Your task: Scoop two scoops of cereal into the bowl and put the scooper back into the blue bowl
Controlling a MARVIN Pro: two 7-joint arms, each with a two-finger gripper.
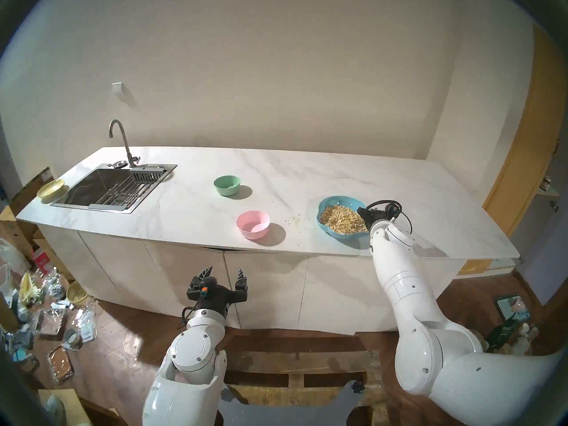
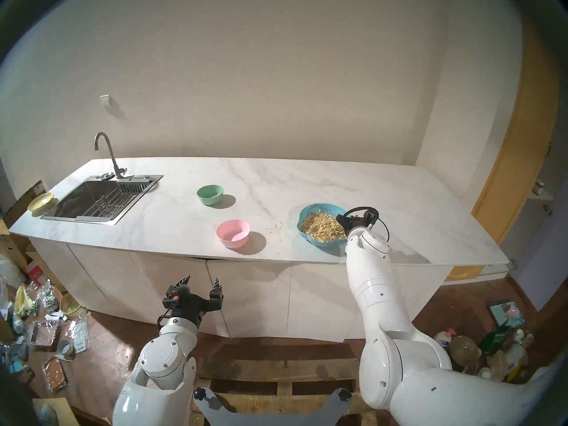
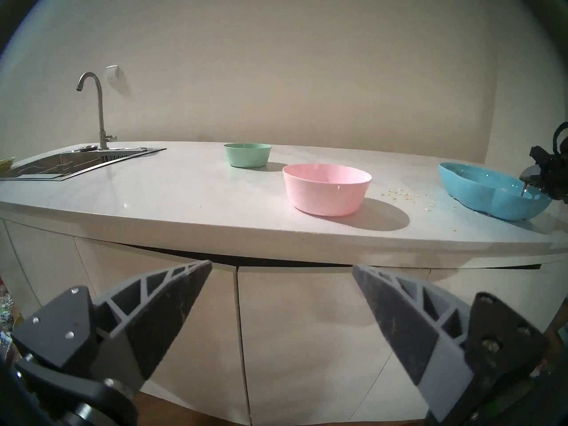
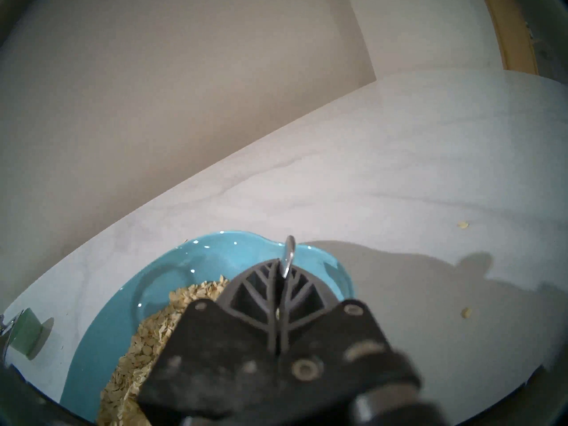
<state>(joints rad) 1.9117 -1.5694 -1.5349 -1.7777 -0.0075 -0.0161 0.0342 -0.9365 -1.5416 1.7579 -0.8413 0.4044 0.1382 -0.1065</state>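
The blue bowl (image 1: pixel 333 201) with a wavy rim stands on the counter's right part, half filled with tan cereal (image 1: pixel 341 221) flakes. My right gripper (image 1: pixel 361 211) hangs over the bowl's right edge. It is shut on the scooper (image 4: pixel 289 250), whose thin silver handle end sticks out between the fingertips in the right wrist view. The scooper's head is hidden. The pink bowl (image 1: pixel 253 224) sits to the left, near the counter's front edge, its inside plain pink. My left gripper (image 1: pixel 226 273) is open and holds nothing, low in front of the cabinet doors.
A mint-green bowl (image 1: pixel 227 185) stands behind the pink one. A few spilled flakes (image 1: pixel 296 219) lie between the pink and blue bowls. At the far left are a steel sink (image 1: pixel 153 188) with a faucet (image 1: pixel 121 139) and a yellow dish (image 1: pixel 50 188). Clutter covers the floor at the left.
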